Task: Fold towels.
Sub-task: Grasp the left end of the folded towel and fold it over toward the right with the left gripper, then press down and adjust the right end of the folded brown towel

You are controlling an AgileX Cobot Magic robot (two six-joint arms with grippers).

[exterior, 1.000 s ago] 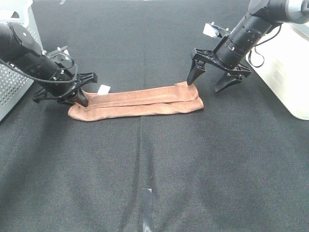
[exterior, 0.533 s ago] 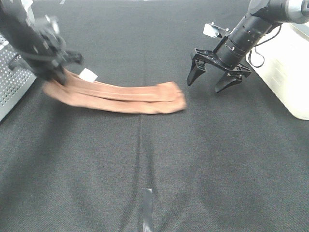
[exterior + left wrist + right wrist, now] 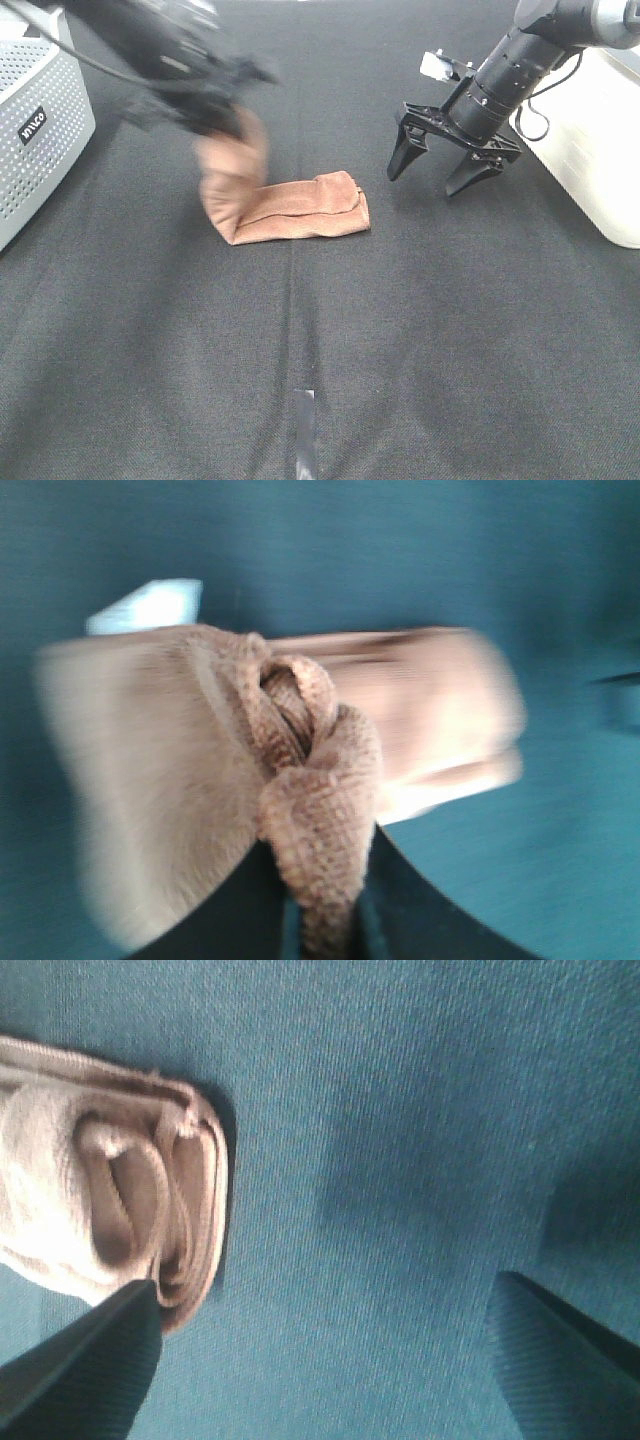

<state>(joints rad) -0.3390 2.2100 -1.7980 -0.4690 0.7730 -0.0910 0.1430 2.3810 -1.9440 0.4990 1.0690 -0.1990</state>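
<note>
The reddish-brown towel point(image 3: 305, 210) lies as a long folded strip on the black cloth. Its left end is lifted and curls up into my left gripper point(image 3: 222, 118), which is blurred with motion above that end. In the left wrist view the left gripper point(image 3: 320, 905) is shut on a bunched edge of the towel point(image 3: 310, 770), and a white tag point(image 3: 150, 605) shows beyond it. My right gripper point(image 3: 445, 172) hovers open, a short way right of the towel's other end, touching nothing. The right wrist view shows that folded end of the towel point(image 3: 110, 1200) beside one finger point(image 3: 80, 1370).
A white perforated basket point(image 3: 40, 120) stands at the left edge. A white box point(image 3: 600, 140) sits at the right, behind the right arm. A short strip of tape point(image 3: 305, 430) marks the black cloth near the front.
My left gripper has lifted the towel's left end and swung it up and to the right, over the rest. The towel's right end slid left, away from the right gripper, which stayed still.
</note>
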